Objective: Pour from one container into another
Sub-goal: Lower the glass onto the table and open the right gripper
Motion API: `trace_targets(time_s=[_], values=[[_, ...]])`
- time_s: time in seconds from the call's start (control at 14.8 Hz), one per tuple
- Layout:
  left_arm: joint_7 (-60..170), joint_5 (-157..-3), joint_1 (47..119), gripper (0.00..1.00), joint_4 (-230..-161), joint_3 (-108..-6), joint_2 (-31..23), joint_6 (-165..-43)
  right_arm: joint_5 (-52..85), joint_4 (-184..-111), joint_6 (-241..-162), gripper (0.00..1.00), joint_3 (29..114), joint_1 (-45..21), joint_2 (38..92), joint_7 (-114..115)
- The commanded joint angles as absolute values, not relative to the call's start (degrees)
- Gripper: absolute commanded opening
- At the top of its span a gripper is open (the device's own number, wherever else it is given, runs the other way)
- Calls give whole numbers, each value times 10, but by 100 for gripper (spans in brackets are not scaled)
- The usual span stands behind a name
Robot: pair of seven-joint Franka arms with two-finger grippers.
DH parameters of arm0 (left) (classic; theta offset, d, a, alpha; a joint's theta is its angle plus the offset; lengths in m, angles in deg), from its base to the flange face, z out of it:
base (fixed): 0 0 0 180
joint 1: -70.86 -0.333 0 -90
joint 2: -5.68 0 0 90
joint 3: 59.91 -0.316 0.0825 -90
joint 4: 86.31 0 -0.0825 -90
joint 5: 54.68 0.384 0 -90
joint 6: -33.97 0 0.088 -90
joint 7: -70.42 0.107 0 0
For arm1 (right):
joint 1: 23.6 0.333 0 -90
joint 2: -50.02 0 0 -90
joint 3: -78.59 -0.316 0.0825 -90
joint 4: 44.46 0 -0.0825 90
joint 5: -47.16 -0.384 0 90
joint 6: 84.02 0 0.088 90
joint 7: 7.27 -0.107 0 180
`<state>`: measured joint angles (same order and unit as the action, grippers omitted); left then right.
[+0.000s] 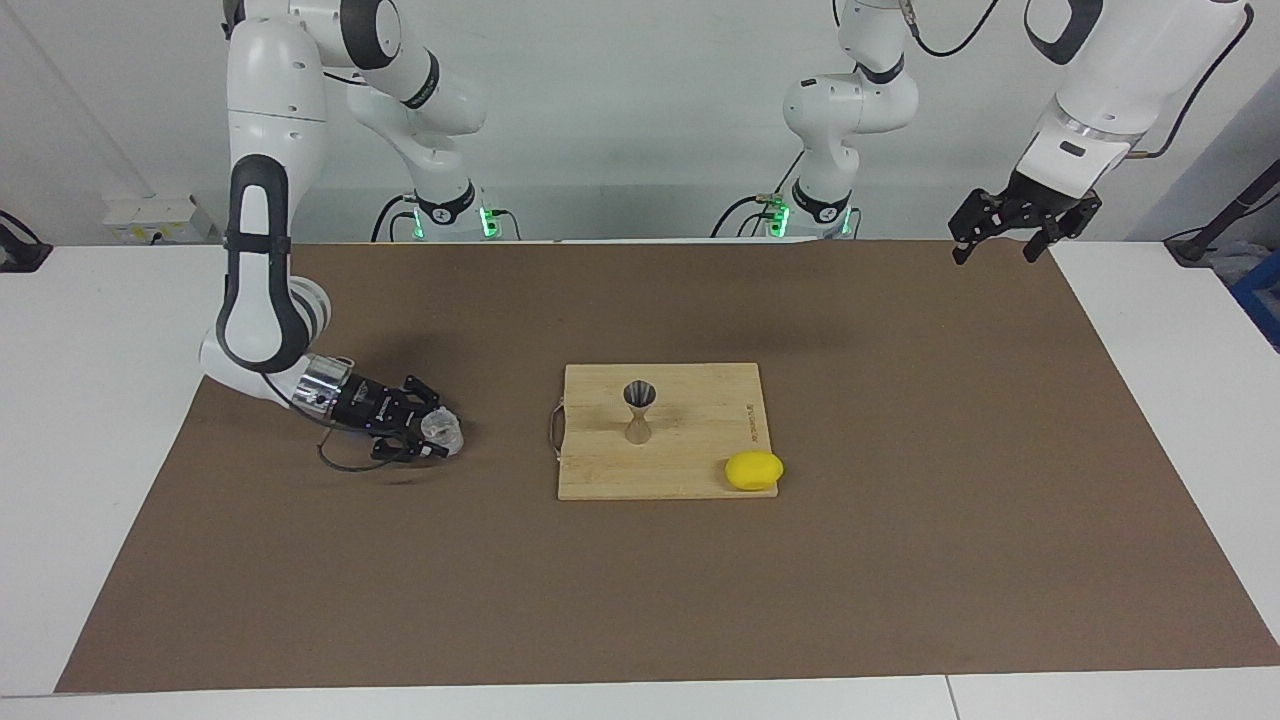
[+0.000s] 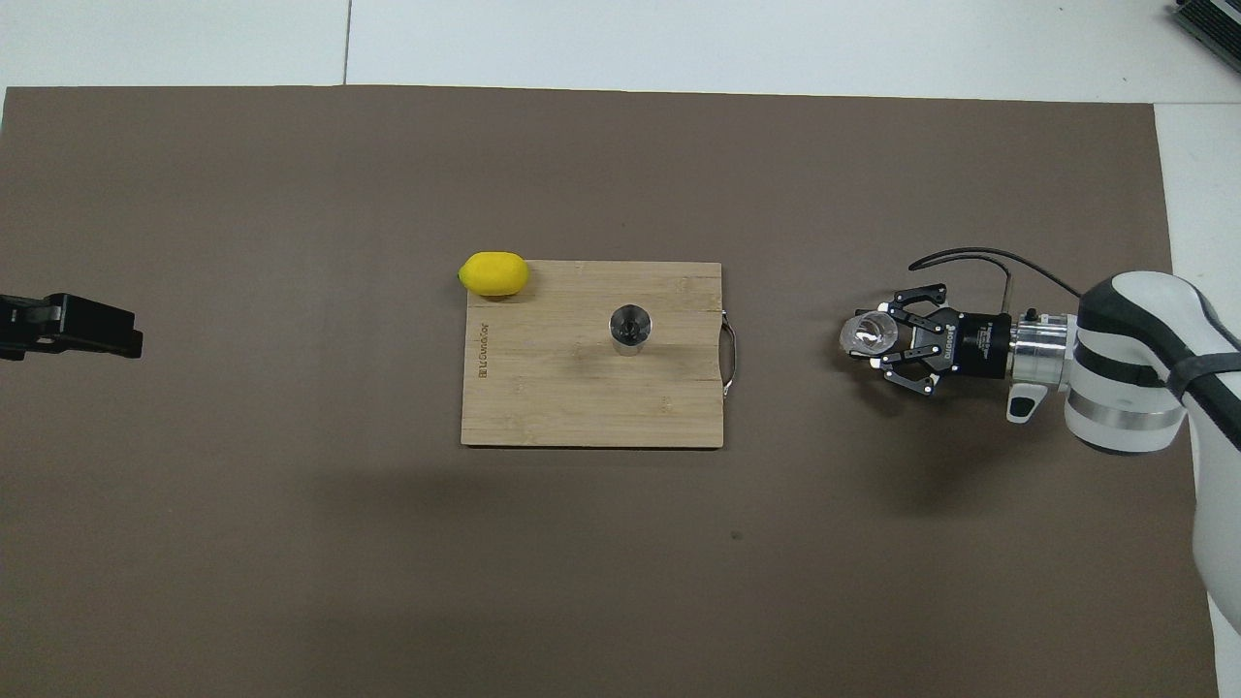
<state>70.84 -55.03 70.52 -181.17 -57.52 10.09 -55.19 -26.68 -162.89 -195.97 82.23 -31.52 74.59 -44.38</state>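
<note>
Facing view, glass tumbler [image 1: 442, 431] clamped in right pincer [image 1: 432, 436]

Lab: mounted arms [image 1: 270, 230], brown mat [image 1: 900, 500]

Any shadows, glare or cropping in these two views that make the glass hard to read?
Facing view: the glass tumbler is a pale smear in the right end effector; soft shadows lie on the mat. Overhead view: its rim reads clearly; the left end effector is cropped at the edge.
</note>
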Motion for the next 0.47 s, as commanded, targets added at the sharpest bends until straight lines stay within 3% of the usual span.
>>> trace_targets(time_s=[0.0,0.41], values=[[704,-539,706,100,-1815,-574,107,-548,-256,-1634,-1968,100,818,-319,741,-386],[704,-539,705,100,-1815,-574,107,-548,-256,-1634,-1966,100,818,-320,740,-390]])
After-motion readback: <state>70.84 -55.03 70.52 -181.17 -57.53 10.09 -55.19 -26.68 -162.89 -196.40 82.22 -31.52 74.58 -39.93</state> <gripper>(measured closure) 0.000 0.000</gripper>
